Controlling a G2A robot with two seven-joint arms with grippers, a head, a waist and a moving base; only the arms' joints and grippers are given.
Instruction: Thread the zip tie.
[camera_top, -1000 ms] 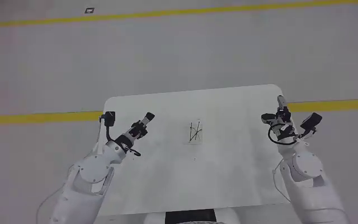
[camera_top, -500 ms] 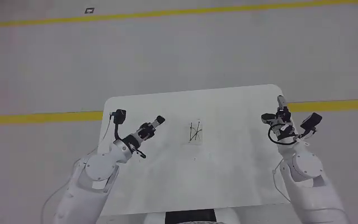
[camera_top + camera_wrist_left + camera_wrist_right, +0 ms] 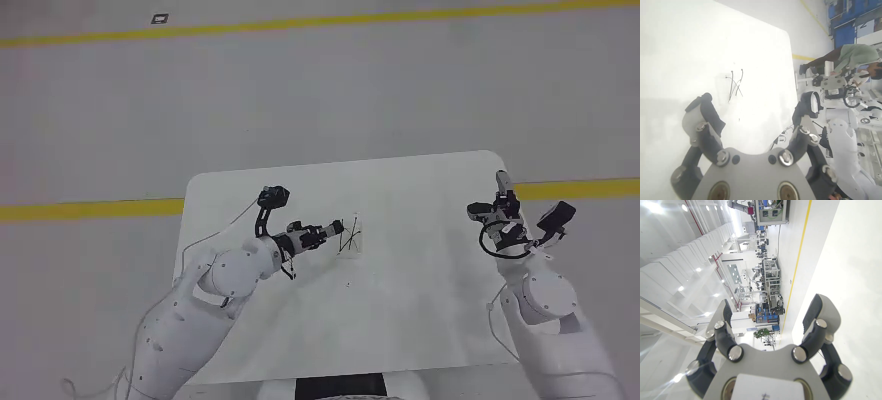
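Because a tie has to be lifted before anything can be threaded, the left gripper (image 3: 331, 232), a grey metal claw with black rubber-padded fingers, sits well above the white, round-cornered table (image 3: 430, 310), just beside the task's thing. Its fingers (image 3: 705, 106) are spread wide with nothing between them, a stance that I judge suits closing on one strand from the side. Just to the right of it lie the thin black plastic zip ties (image 3: 736, 85), several of them crossed over one another in a small loose bundle, flat on the tabletop near its middle. None looks threaded yet, and their overlap will likely make it awkward to take only one. In the left wrist view their small heads point away from the gripper and their tails toward it. Far to the right, the right gripper (image 3: 771, 300), of the same build, is held at the table's right edge, well apart from the bundle. Its fingers are parted and empty and aimed out across the floor, probably parked clear until a second hold is needed.
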